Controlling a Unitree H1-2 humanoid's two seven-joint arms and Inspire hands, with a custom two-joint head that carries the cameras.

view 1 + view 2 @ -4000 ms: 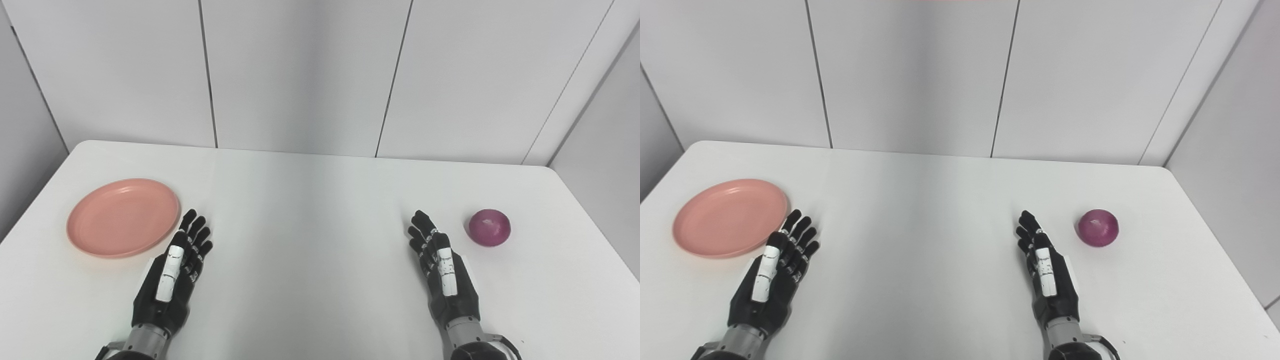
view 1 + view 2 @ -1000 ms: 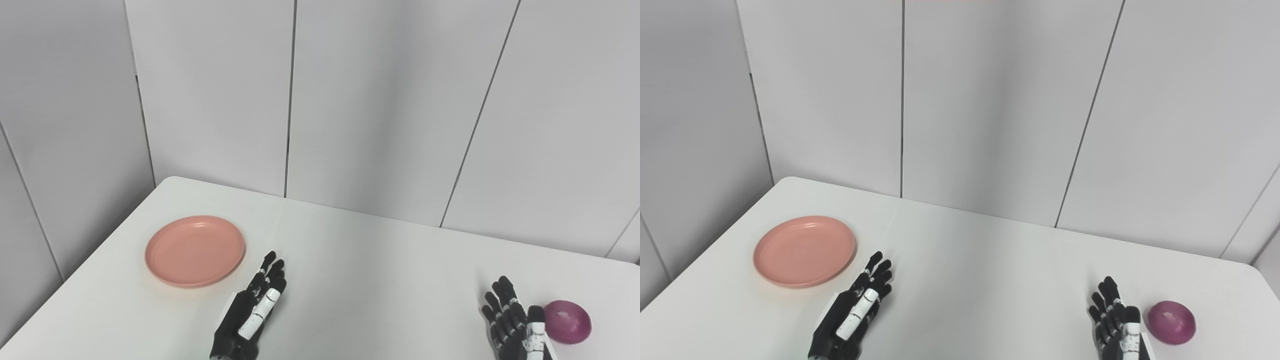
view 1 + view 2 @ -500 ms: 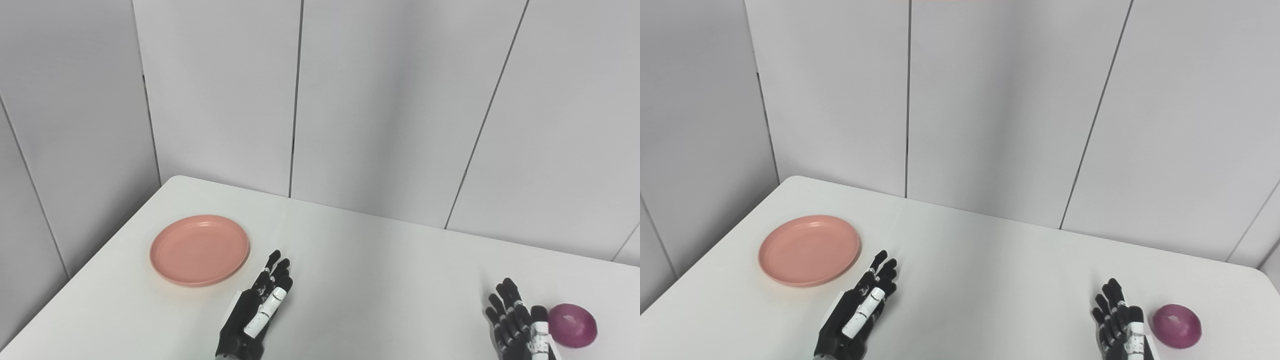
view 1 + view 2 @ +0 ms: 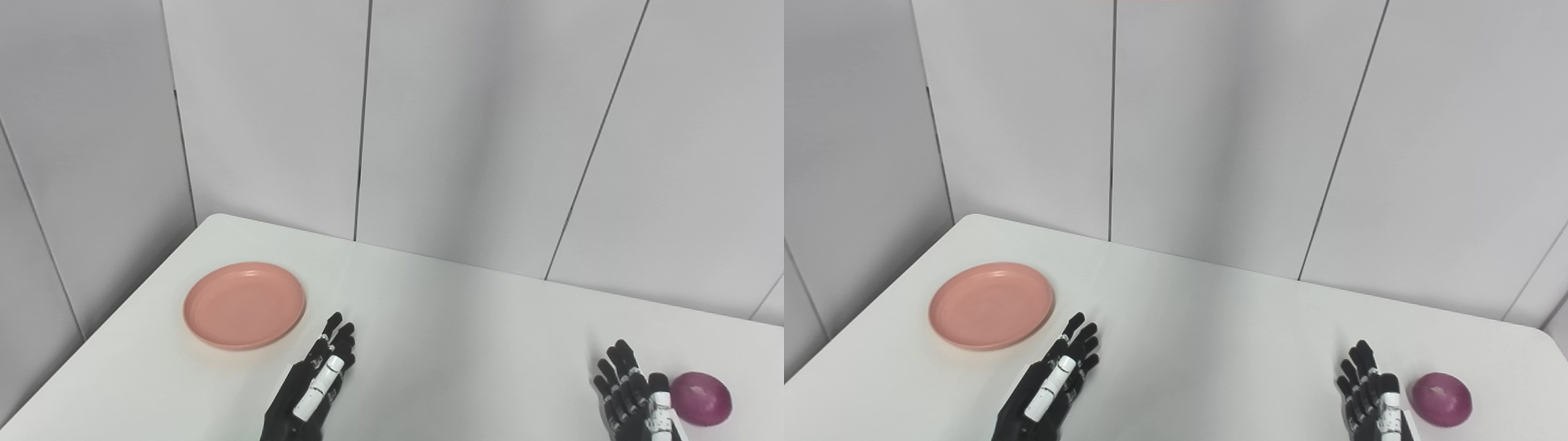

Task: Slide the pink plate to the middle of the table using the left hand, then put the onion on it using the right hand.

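This looks like a lab or test cell rather than a home. A plain white table [image 4: 465, 318] with rounded corners stands in a corner formed by bare, pale grey wall panels [image 4: 465, 122] with thin dark seams, and the light is even. No domestic furnishing shows anywhere around it.

White table [image 4: 1213, 331] ran back to a grey panelled wall [image 4: 1213, 122], with a pink plate [image 4: 991, 305] flat on its left side and a purple onion [image 4: 1441, 399] near the right edge. Left hand [image 4: 1047, 386] lay low over the table just right of and nearer than the plate, fingers straight and slightly spread, holding nothing, not touching the plate. Right hand [image 4: 1373, 401] sat at the bottom edge just left of the onion, fingers extended, partly cut off, a narrow gap to the onion.
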